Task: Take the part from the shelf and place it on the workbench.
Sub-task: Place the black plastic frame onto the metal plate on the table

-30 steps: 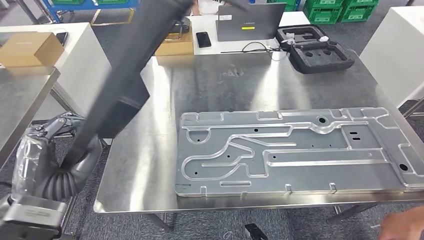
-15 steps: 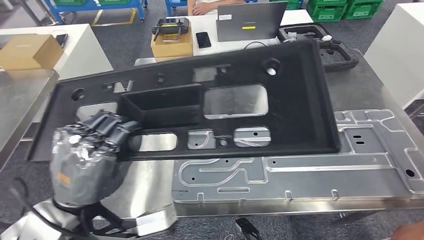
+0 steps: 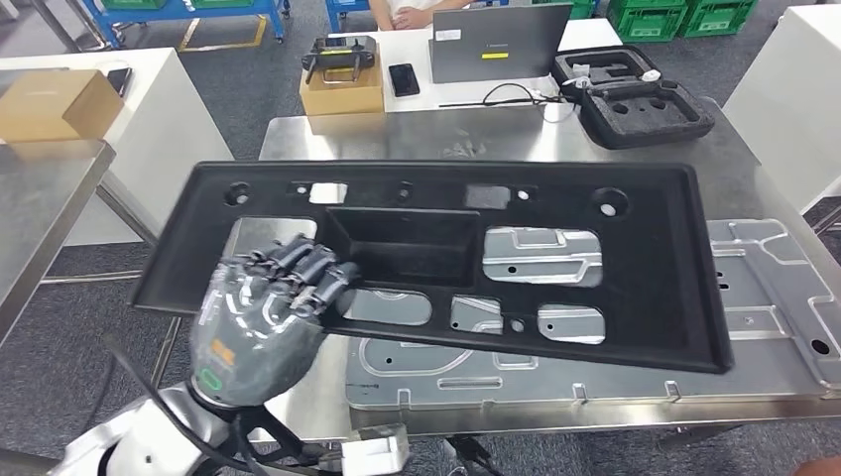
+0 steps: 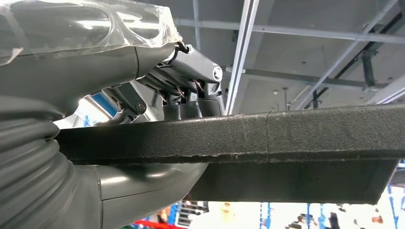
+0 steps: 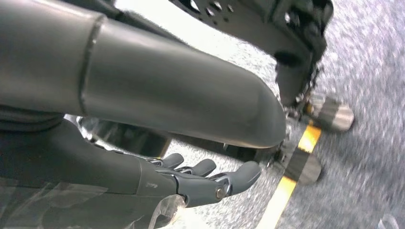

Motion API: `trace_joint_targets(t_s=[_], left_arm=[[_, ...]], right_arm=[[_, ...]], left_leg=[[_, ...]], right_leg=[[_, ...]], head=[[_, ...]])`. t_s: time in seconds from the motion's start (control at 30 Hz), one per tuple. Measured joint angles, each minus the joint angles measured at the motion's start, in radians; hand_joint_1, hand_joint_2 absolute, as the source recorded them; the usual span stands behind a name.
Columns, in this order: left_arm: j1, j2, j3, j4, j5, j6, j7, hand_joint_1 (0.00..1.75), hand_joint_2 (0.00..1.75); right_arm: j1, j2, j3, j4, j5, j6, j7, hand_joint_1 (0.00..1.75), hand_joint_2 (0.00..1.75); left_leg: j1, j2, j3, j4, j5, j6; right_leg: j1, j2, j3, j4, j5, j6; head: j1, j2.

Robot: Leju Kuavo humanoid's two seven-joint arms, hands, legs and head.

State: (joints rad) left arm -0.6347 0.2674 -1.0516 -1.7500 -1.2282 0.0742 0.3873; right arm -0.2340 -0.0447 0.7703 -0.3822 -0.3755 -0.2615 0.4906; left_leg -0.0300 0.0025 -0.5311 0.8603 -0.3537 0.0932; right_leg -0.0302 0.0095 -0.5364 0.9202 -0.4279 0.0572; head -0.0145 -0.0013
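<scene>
Matt black textured plastic part (image 3: 635,268), brushed shiny steel workbench (image 3: 298,347), dull grey stamped metal plate (image 3: 764,288), brown cardboard box (image 3: 342,91).

A matte black moulded plastic panel (image 3: 615,268) is showing over a silver-grey stamped metal plate (image 3: 754,297) and a shiny steel workbench (image 3: 397,139).

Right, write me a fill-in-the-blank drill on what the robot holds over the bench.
1. The ____ robot hand grips the black part.
2. Under the black part, on the workbench, lies a flat grey ____ panel.
3. The right robot hand holds ____.
4. The laptop beyond the workbench stands on a ____ table.

Missing words: left; metal; nothing; white
</scene>
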Motion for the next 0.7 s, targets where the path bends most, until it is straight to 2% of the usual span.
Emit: trace_joint_targets(t_s=[0.03, 0.07, 0.13, 0.17, 0.2, 0.23, 0.27, 0.3, 0.33, 0.37, 0.43, 0.5, 0.57, 0.63, 0.67, 0.7], left_arm=[[-0.002, -0.014, -0.007, 0.012, 0.006, 0.002, -0.001, 1.75, 1.75], [-0.004, -0.029, -0.014, 0.026, 0.014, 0.004, 0.0, 1.75, 1.75], [-0.005, -0.056, -0.027, 0.061, 0.035, 0.009, 0.006, 1.75, 1.75], [-0.005, -0.069, -0.034, 0.081, 0.046, 0.013, 0.009, 1.75, 1.75], [-0.005, -0.082, -0.038, 0.099, 0.056, 0.016, 0.013, 1.75, 1.75], [-0.006, -0.094, -0.043, 0.117, 0.065, 0.019, 0.015, 1.75, 1.75], [-0.009, -0.104, -0.046, 0.133, 0.074, 0.02, 0.017, 1.75, 1.75], [-0.014, -0.114, -0.05, 0.15, 0.082, 0.019, 0.018, 1.75, 1.75], [-0.021, -0.123, -0.053, 0.167, 0.091, 0.015, 0.019, 1.75, 1.75], [-0.031, -0.131, -0.056, 0.184, 0.1, 0.008, 0.021, 1.75, 1.75], [-0.054, -0.144, -0.064, 0.221, 0.123, -0.015, 0.031, 1.75, 1.75], [-0.074, -0.151, -0.067, 0.257, 0.149, -0.038, 0.045, 1.75, 1.75], [-0.093, -0.155, -0.068, 0.29, 0.169, -0.055, 0.056, 1.75, 1.75], [-0.108, -0.159, -0.069, 0.327, 0.185, -0.066, 0.067, 1.75, 1.75], [-0.111, -0.16, -0.07, 0.345, 0.192, -0.071, 0.072, 1.75, 1.75], [-0.113, -0.161, -0.071, 0.362, 0.199, -0.075, 0.077, 1.75, 1.75]], right_arm=[[-0.001, 0.002, 0.003, 0.0, 0.001, 0.002, 0.0, 0.0, 0.0], [-0.002, 0.002, 0.005, 0.001, 0.004, 0.004, 0.0, 0.0, 0.0], [-0.003, 0.005, 0.008, 0.003, 0.008, 0.006, 0.0, 0.0, 0.0], [-0.004, 0.005, 0.011, 0.004, 0.01, 0.007, 0.0, 0.0, 0.0], [-0.005, 0.005, 0.013, 0.004, 0.011, 0.008, 0.0, 0.0, 0.0], [-0.005, 0.006, 0.016, 0.005, 0.013, 0.009, 0.0, 0.0, 0.0], [-0.006, 0.006, 0.019, 0.005, 0.016, 0.012, 0.0, 0.0, 0.0], [-0.007, 0.01, 0.023, 0.006, 0.019, 0.016, 0.0, 0.0, 0.0], [-0.01, 0.014, 0.026, 0.006, 0.023, 0.02, 0.0, 0.0, 0.0], [-0.012, 0.019, 0.029, 0.007, 0.026, 0.024, 0.0, 0.0, 0.0], [-0.018, 0.029, 0.034, 0.009, 0.033, 0.032, 0.0, 0.0, 0.0], [-0.026, 0.038, 0.042, 0.01, 0.038, 0.039, 0.0, 0.0, 0.0], [-0.032, 0.044, 0.048, 0.011, 0.042, 0.043, 0.0, 0.0, 0.0], [-0.035, 0.046, 0.054, 0.014, 0.046, 0.046, 0.0, 0.0, 0.0], [-0.037, 0.048, 0.057, 0.015, 0.048, 0.048, 0.0, 0.0, 0.0], [-0.039, 0.049, 0.06, 0.016, 0.049, 0.05, 0.0, 0.0, 0.0]], left_leg=[[0.004, 0.001, 0.007, -0.01, 0.004, -0.002], [0.007, 0.002, 0.011, -0.015, 0.006, -0.004], [0.007, 0.001, 0.01, -0.014, 0.005, -0.003], [0.008, 0.0, 0.01, -0.012, 0.003, -0.003], [0.01, -0.001, 0.01, -0.009, 0.0, -0.005], [0.014, -0.003, 0.01, -0.002, -0.004, -0.009], [0.018, -0.004, 0.009, 0.009, -0.012, -0.015], [0.018, -0.006, 0.005, 0.023, -0.022, -0.023], [0.019, -0.007, 0.001, 0.039, -0.032, -0.03], [0.016, -0.007, -0.004, 0.05, -0.04, -0.035], [0.017, -0.007, -0.009, 0.06, -0.046, -0.038], [0.021, -0.007, -0.017, 0.083, -0.062, -0.045], [0.026, -0.005, -0.06, 0.179, -0.114, -0.057], [0.031, -0.005, -0.132, 0.33, -0.177, -0.066], [0.032, -0.005, -0.158, 0.38, -0.19, -0.066], [0.032, -0.005, -0.167, 0.392, -0.185, -0.063]], right_leg=[[0.002, 0.0, -0.016, 0.037, -0.022, 0.002], [0.003, -0.001, -0.047, 0.102, -0.055, 0.003], [0.003, -0.001, -0.127, 0.251, -0.113, 0.008], [0.003, -0.001, -0.153, 0.293, -0.12, 0.012], [0.001, -0.001, -0.156, 0.29, -0.105, 0.016], [-0.001, -0.002, -0.135, 0.24, -0.072, 0.021], [-0.005, -0.003, -0.098, 0.163, -0.031, 0.028], [-0.009, -0.003, -0.064, 0.094, -0.002, 0.035], [-0.012, -0.001, -0.04, 0.043, 0.017, 0.035], [-0.014, 0.001, -0.03, 0.021, 0.022, 0.032], [-0.015, 0.005, -0.033, 0.022, 0.019, 0.016], [-0.015, 0.006, -0.033, 0.023, 0.02, 0.007], [-0.017, 0.005, -0.034, 0.022, 0.022, 0.001], [-0.017, 0.004, -0.035, 0.022, 0.022, 0.0], [-0.016, 0.004, -0.034, 0.022, 0.021, 0.0], [-0.015, 0.005, -0.034, 0.022, 0.021, -0.001]], head=[[0.001, 0.0], [0.002, 0.0], [0.004, 0.0], [0.004, 0.0], [0.004, 0.0], [0.004, 0.0], [0.005, 0.0], [0.006, 0.0], [0.006, 0.0], [0.006, 0.0], [0.004, 0.0], [0.003, 0.0], [0.002, 0.0], [0.001, 0.0], [0.001, 0.0], [0.001, 0.0]])
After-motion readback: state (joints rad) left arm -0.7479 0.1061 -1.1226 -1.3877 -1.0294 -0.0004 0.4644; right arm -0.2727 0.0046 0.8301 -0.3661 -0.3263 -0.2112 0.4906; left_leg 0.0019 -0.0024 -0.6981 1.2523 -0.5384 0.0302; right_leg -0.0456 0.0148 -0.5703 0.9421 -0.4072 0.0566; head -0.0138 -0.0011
